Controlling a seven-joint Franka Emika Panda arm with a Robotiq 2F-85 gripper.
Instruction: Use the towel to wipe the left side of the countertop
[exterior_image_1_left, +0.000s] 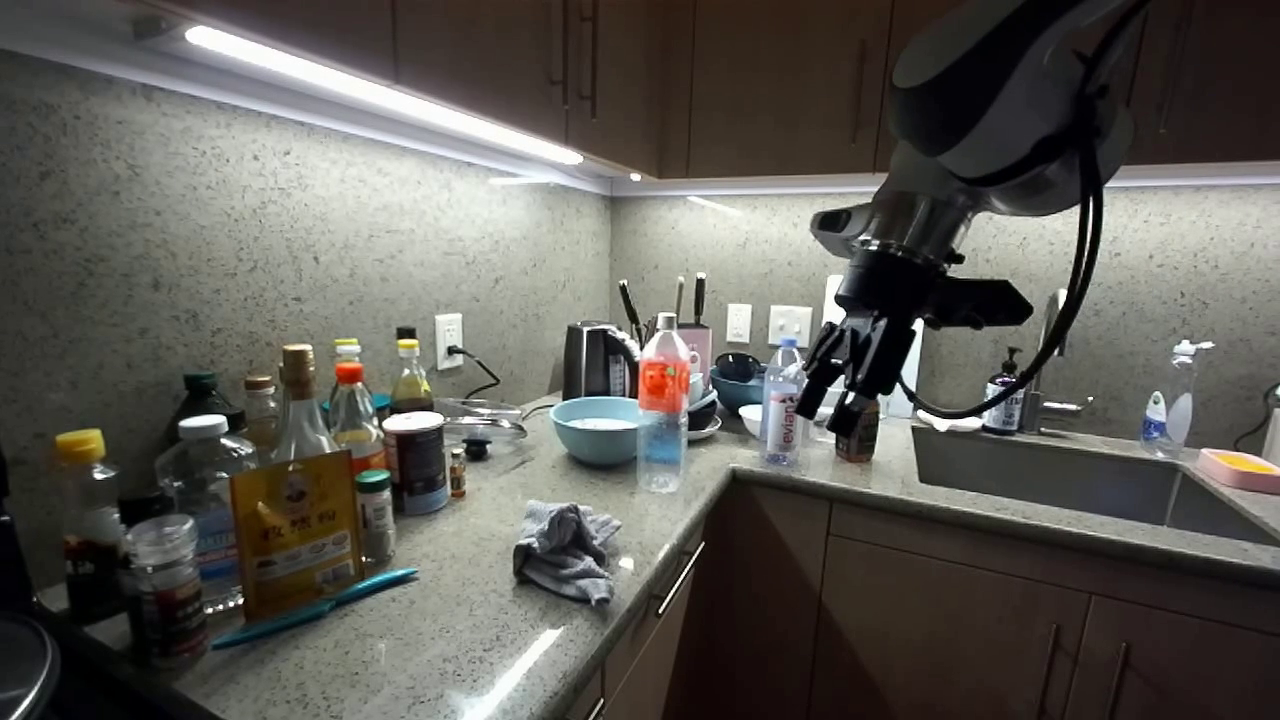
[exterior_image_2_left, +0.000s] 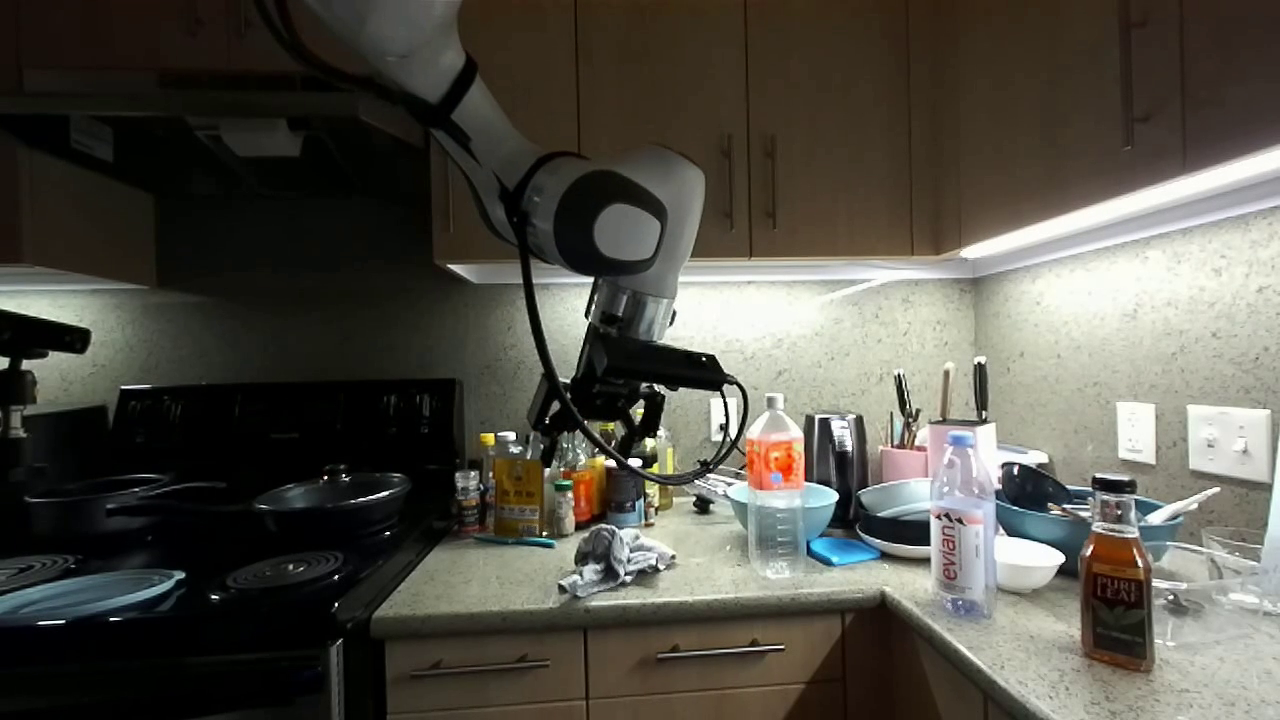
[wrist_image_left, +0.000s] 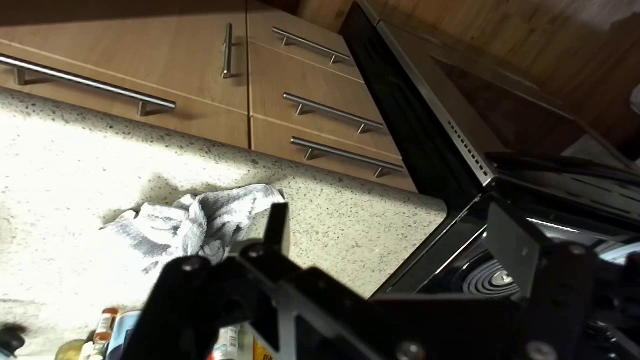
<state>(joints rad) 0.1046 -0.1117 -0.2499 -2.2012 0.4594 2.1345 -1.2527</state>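
"Currently, which step is in hand?"

"Reaching for the towel, I'd judge; wiping not begun. The crumpled grey-and-white cloth towel (exterior_image_2_left: 612, 560) lies heaped on the speckled grey stone counter (exterior_image_1_left: 440, 620), lower middle of the frame in both exterior views."

"Gripper state?"

"Black two-fingered gripper (wrist_image_left: 387, 220): fingers spread wide, nothing between them. Raised above the counter, apart from the towel. In the wrist view the towel sits left of centre, to one side of the gap."

"Next move?"

"Probably shift across, lower, pinch a raised fold, then drag it flat. Path should avoid the tall clear plastic bottle with an orange label (exterior_image_1_left: 663, 440), right of the towel in both exterior views. 'Left side' presumably means the stretch towards the black electric stove (exterior_image_2_left: 215, 545); the sentence doesn't say whose left."

"Hard to read?"

"Wrist view: glare washes out the towel's left edge; the gripper's own linkage covers the lower middle. In an exterior view its dark tips merge with the cluster of sauce bottles and spice jars (exterior_image_2_left: 563, 515) behind. Height above the counter: well clear, exact distance uncertain. Towel's underside hidden."
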